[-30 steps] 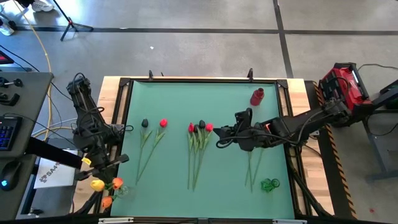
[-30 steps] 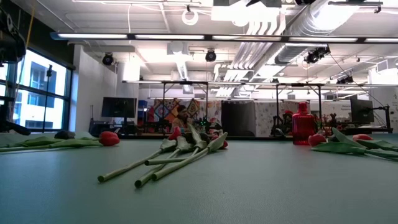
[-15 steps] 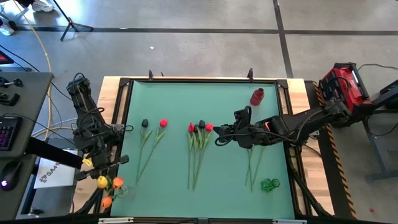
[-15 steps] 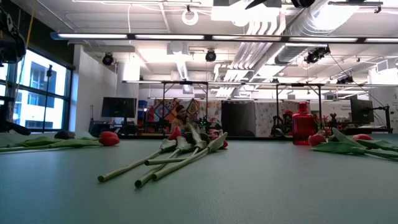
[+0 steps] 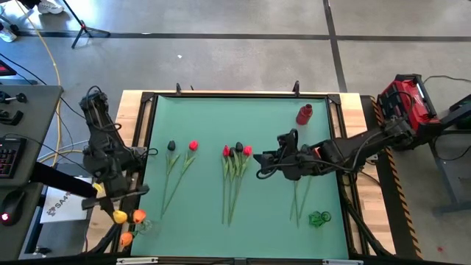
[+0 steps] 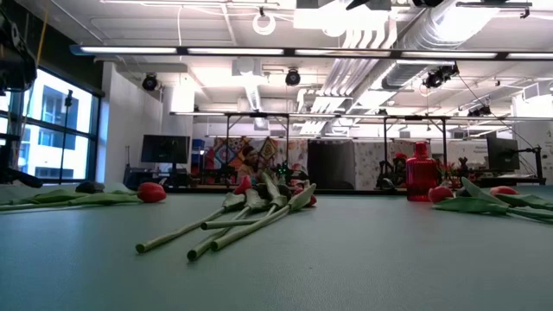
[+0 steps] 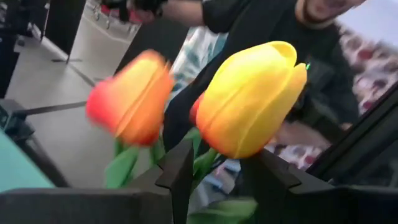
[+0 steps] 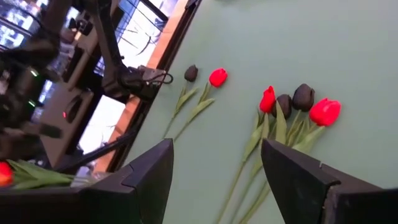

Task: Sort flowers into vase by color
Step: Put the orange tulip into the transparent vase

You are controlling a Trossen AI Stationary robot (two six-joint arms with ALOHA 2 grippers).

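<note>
Jaws of the left gripper (image 7: 214, 177) stand apart around the yellow tulip's (image 7: 252, 99) stem, apparently releasing it; right gripper (image 8: 214, 168) jaws apart above the desk (image 5: 257, 125).

From my overhead feed I see the green surface (image 5: 243, 132) inside its wooden frame (image 5: 140, 97), and off its right edge at about three o'clock a red and black case (image 5: 407, 101) stands on the grey floor (image 5: 221, 59). Off the left edge, near nine o'clock, a desk (image 5: 22, 140) carries a keyboard (image 5: 6, 154) and a mouse (image 5: 9, 206). My left wrist feed shows a person in a dark top (image 7: 261, 25) in the room beyond.
</note>
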